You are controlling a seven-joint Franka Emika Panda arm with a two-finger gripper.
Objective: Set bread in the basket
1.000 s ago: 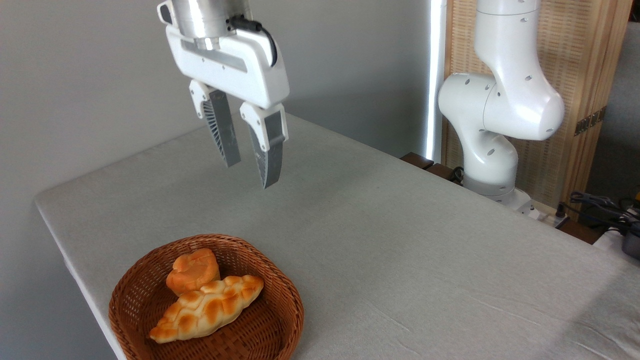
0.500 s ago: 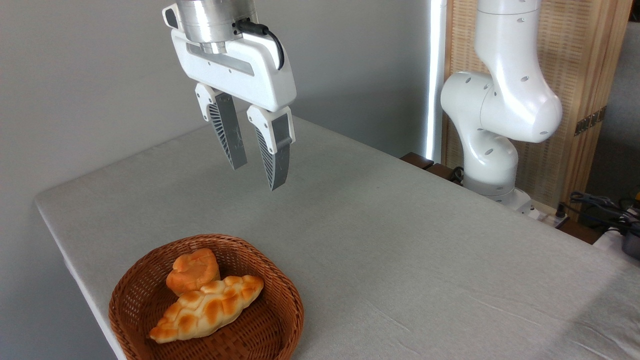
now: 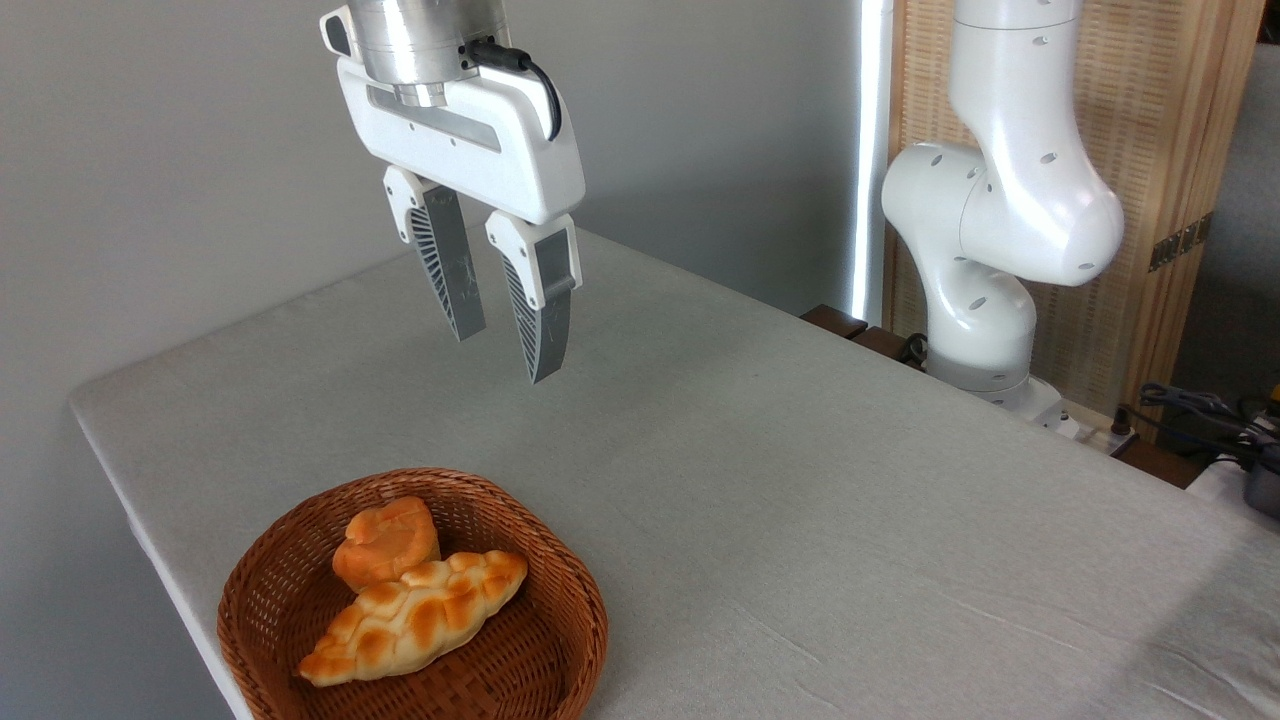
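Grey table (image 3: 800,480): bread (image 3: 413,617) lies inside basket (image 3: 560,660), touching an orange bun (image 3: 385,542). My gripper (image 3: 505,350) hangs high above, jaws parted, empty; task looks done.

one fixed view, raised, facing table (image 3: 800,480)

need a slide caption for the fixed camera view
Bread lies beside a bun in the basket; the open gripper hangs empty above the table.
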